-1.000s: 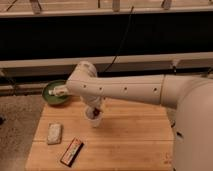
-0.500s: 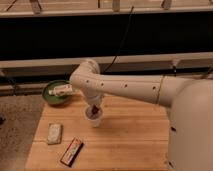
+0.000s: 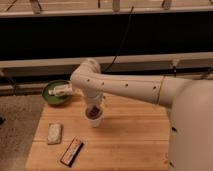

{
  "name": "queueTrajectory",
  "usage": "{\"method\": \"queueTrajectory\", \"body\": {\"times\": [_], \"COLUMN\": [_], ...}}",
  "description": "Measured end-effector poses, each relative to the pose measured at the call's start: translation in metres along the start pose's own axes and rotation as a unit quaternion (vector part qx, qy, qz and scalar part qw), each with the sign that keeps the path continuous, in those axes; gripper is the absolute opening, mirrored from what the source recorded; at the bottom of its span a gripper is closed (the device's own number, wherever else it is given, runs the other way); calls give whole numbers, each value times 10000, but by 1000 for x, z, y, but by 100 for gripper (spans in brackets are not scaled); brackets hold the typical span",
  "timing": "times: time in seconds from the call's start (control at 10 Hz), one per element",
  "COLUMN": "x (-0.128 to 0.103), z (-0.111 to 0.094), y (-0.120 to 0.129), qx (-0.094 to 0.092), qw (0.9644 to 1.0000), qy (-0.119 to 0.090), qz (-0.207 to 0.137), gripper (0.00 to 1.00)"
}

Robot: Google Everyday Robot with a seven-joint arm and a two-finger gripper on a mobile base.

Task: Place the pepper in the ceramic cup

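Camera view: gripper (image 3: 93, 111) is held directly over the ceramic cup (image 3: 95, 120) at table centre, claw state cannot be told; pepper is judged the dark shape at the rim, release unconfirmed, retraction left.

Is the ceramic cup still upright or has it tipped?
Upright: the ceramic cup stands on the table, rim up, directly under the gripper.
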Motion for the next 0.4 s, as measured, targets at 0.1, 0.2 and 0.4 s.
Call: {"method": "queueTrajectory", "body": {"times": [0.1, 0.2, 0.4], "x": [-1, 2, 4], "z": [-1, -4, -7], "y": [1, 2, 3], "qx": [17, 18, 7], "qw": [10000, 10000, 9999], "qy": [15, 62, 105], "qz": [1, 22, -1], "gripper": [80, 80, 80]}}
